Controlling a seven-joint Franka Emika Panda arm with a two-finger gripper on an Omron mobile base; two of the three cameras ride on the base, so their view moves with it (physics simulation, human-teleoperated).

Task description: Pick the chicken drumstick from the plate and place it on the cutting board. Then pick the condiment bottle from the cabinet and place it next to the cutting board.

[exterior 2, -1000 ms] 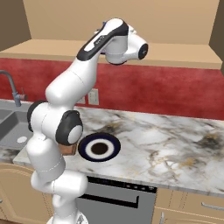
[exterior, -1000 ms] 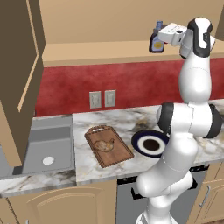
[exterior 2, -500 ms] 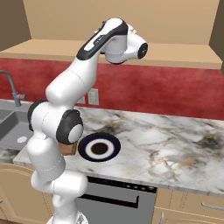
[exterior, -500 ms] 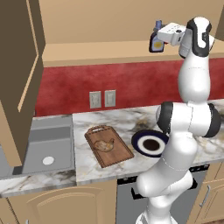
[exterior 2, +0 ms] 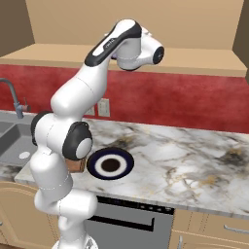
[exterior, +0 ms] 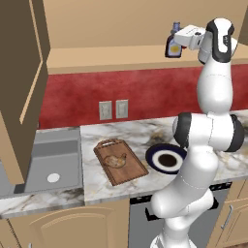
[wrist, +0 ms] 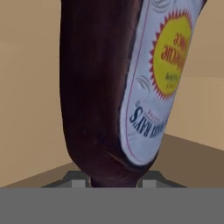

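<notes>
Cabinet (exterior: 121, 53): one, door open at the left, bottle on its long shelf
Bench (exterior: 140, 133): one marble top, carrying board and plate
Board (exterior: 131, 172): one, with the single drumstick (exterior: 116, 159) already lying on it, so the first half looks done
Plate (exterior: 156, 154): one, bare, just right of the board
Bottle (exterior: 172, 42): one, upright on the shelf, right up against the hand camera
Pincer (exterior: 177, 42): a second ago its jaws stood wide; now drawn in on the bottle
Meaning: grip looks made, lift-off and carry down beside the board remain
</notes>
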